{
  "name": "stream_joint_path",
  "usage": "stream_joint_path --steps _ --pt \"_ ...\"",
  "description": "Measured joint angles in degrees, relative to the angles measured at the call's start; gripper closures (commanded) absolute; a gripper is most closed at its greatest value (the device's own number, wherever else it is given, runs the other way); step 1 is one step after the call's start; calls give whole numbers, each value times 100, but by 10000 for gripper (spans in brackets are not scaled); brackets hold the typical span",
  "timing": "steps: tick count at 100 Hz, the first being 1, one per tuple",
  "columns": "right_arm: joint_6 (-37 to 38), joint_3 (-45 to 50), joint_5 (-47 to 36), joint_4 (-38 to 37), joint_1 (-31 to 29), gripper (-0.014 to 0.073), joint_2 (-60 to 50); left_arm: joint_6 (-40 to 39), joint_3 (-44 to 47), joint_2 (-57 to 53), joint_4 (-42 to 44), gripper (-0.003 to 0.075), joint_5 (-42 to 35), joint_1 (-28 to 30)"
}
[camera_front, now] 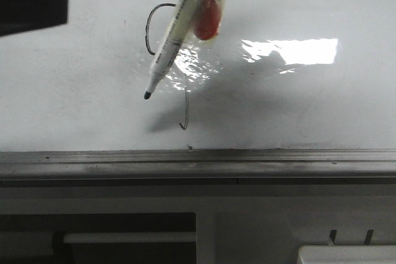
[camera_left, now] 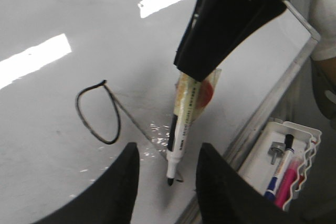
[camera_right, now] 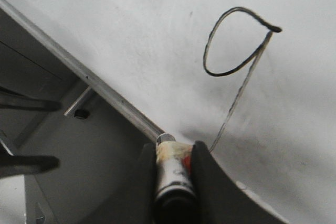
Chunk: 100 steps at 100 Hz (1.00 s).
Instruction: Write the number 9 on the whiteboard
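one figure, the number 9 (camera_front: 166, 60), already sits on the whiteboard (camera_front: 309, 109), its tail running toward the metal edge. we see our right gripper (camera_right: 174, 163) pinching the marker (camera_front: 167, 47), tip just beside the tail; our left gripper (camera_left: 165, 174) hangs spread nearby.

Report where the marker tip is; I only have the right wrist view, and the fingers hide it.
Observer: From the front, the marker tip sits left of the number 9 tail. It is apparently lifted off the whiteboard, since its shadow falls apart from it.
Operator: Check the tail's end.
Observer: It finishes in a small hook.
Operator: Report the left gripper.
Observer: The left gripper is open, holds nothing and hovers near the marker.
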Motion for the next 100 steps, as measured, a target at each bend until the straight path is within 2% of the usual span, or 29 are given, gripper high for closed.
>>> stream_joint_path --steps 7,33,52,61,84,100 --pt "0 0 17 37 100 663 0 0 -12 322 50 395 -220 -125" --pt "0 0 55 233 442 663 0 0 -209 1297 73 396 -932 -188" --pt "13 0 105 257 465 663 0 -12 -253 1561 73 421 -1087 -188" --pt "13 0 128 257 465 663 0 -12 -253 1571 73 480 -1111 -188" --pt "2 0 139 257 465 663 0 -12 -253 1571 123 734 -1147 -211" --pt "2 0 159 248 465 660 0 -12 -253 1571 149 740 -1147 -211"
